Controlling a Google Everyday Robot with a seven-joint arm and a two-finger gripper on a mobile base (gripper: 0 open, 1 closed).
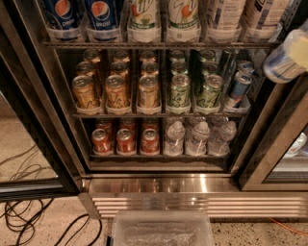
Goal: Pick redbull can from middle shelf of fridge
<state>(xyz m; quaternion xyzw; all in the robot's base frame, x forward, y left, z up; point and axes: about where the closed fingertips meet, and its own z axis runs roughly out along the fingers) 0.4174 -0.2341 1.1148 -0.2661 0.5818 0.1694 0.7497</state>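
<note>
In the fridge (159,185), the middle shelf (96,115) holds rows of gold cans (117,91) on the left and green-and-silver cans (180,90) in the middle. The redbull can (238,89) is slim, blue and silver. It stands at the front of the rightmost lane, leaning slightly, with another like it behind. My gripper (288,54) holds a blue and silver can at the upper right edge. It is above and to the right of the redbull can, outside the shelf, and apart from the can on the shelf.
Large Pepsi (62,14) and 7up bottles (183,14) fill the rack above. Red cans (126,141) and water bottles (196,139) fill the rack below. The black door frame (269,139) is close to the right lane. Cables (24,216) lie on the floor at left, a clear bin (161,230) in front.
</note>
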